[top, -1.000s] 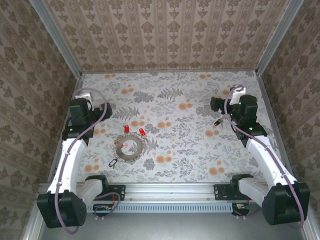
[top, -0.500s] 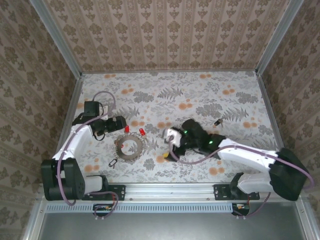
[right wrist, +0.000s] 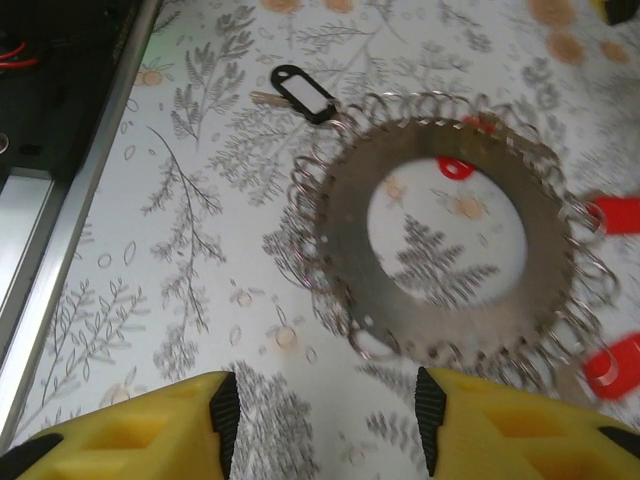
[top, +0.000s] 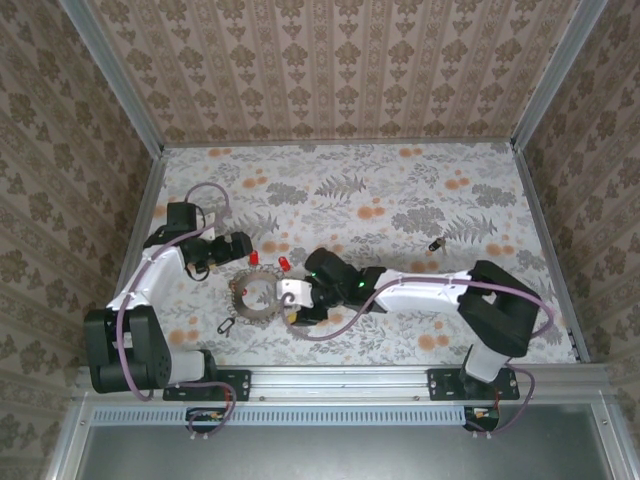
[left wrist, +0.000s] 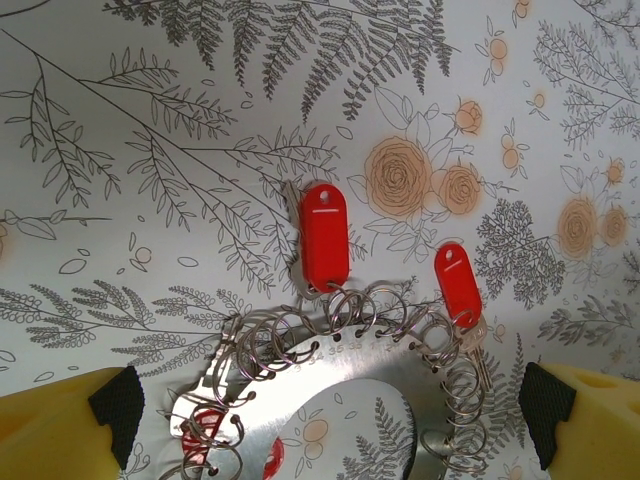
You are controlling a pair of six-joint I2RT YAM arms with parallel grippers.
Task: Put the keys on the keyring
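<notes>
The keyring (right wrist: 345,250) lies flat just ahead of my right gripper (right wrist: 325,420), whose jaws stand partly apart and empty. My left gripper (left wrist: 330,400), spread wide and empty, has the rim centred ahead, with 2 red keys (left wrist: 323,237) beyond.

No legible text, brand or sign anywhere.
- Keyring (left wrist: 330,362), lower centre of left wrist view: row of tiny engraved marks beside holes along upper edge of metal disc (could be numerals; too small to tell).
- Larger red tag (left wrist: 324,237), centre of same view, and smaller red tag (left wrist: 457,283), right of it: faces plain.
- Black tag (right wrist: 303,93), upper left of right wrist view: plain, view blurred.
- Wallpaper (top: 330,70), table cover (top: 400,190): floral print, no lettering.
</notes>
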